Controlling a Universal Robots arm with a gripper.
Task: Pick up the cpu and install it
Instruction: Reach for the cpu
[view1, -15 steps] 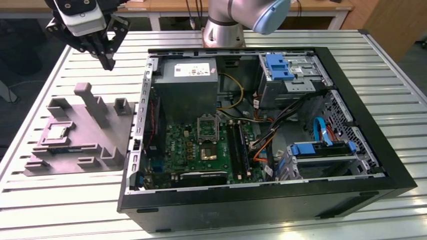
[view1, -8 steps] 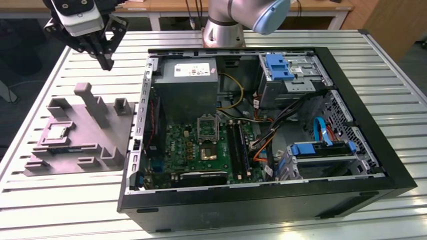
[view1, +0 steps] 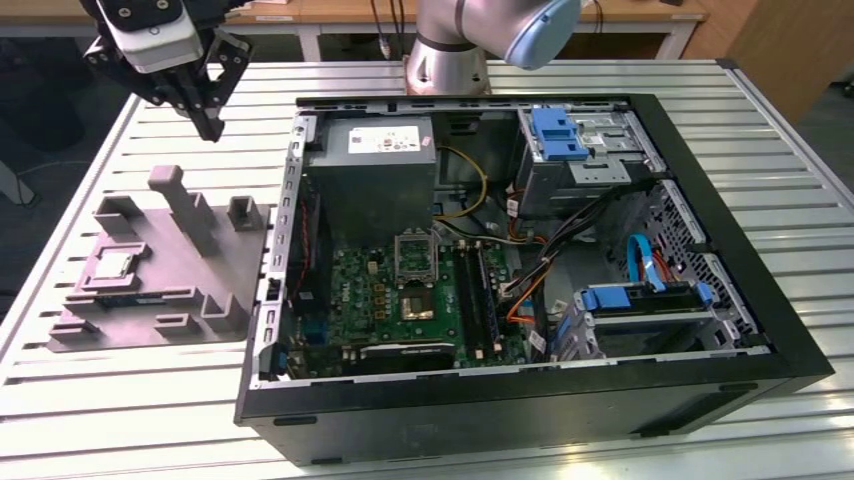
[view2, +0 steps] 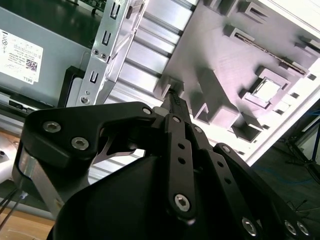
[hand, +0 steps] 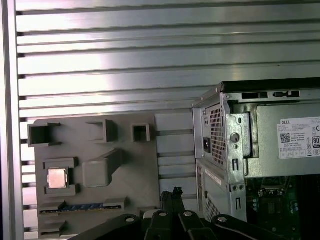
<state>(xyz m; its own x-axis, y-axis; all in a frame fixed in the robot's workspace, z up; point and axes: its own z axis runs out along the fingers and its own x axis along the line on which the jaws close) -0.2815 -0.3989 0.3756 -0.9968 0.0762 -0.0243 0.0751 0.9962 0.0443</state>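
The cpu (view1: 114, 265), a small silvery square chip, lies in a recess of the grey moulded tray (view1: 154, 325) on the table, at the exterior view's left of the open computer case (view1: 534, 410). Both wrist views show it in its recess, cpu (hand: 57, 178) and cpu (view2: 265, 90). My gripper (view1: 211, 128) hangs in the air above the table beyond the tray's far end, fingers drawn together with nothing between them. Its tips also show as gripper (hand: 175, 192) and gripper (view2: 172, 97), off the tray's edge and well away from the chip. The silver-framed socket (view1: 415, 254) sits on the green motherboard inside the case.
The tray carries a tall upright post (view1: 180, 200) and a memory stick (hand: 75, 206) in a slot. Inside the case are a grey power supply (view1: 380, 160), blue drive brackets (view1: 558, 135) and loose cables (view1: 641, 260). The slatted metal table (hand: 125, 55) stretches around both.
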